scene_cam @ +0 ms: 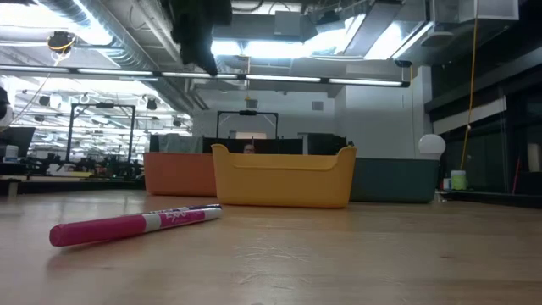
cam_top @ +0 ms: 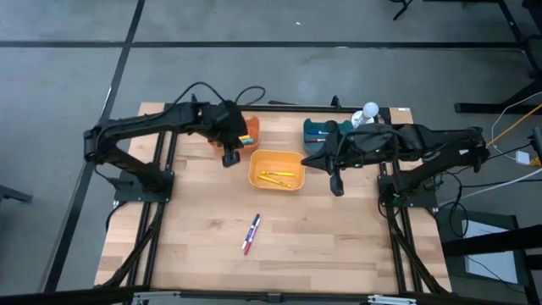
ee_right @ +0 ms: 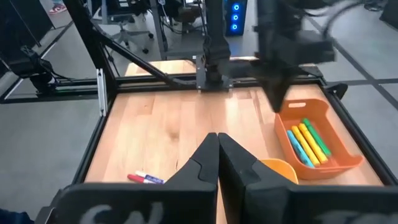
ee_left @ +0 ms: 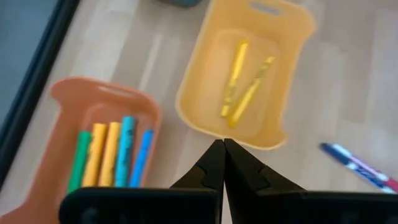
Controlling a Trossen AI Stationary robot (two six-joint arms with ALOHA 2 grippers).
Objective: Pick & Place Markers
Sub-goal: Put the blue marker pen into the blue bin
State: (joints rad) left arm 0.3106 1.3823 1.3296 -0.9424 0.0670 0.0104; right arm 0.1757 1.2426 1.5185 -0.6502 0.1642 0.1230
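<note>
pink marker [scene_cam: 135,224] nearest in low view, blue one [cam_top: 255,224] alongside only from above, left pincer [ee_left: 222,149] and right pincer [ee_right: 217,142] clenched empty

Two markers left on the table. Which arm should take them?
Left, marginally. The markers lie left of centre; the left gripper, shut and empty by the orange bin, looks slightly nearer than the right gripper, shut beside the yellow bin.

Open-plan robotics lab: exposed ceiling ducts [scene_cam: 127,38], distant workstations [scene_cam: 51,161].

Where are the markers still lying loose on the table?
In the high view, the loose markers lie on the bare wood toward the table's front, below the yellow bin, away from both arms.
</note>
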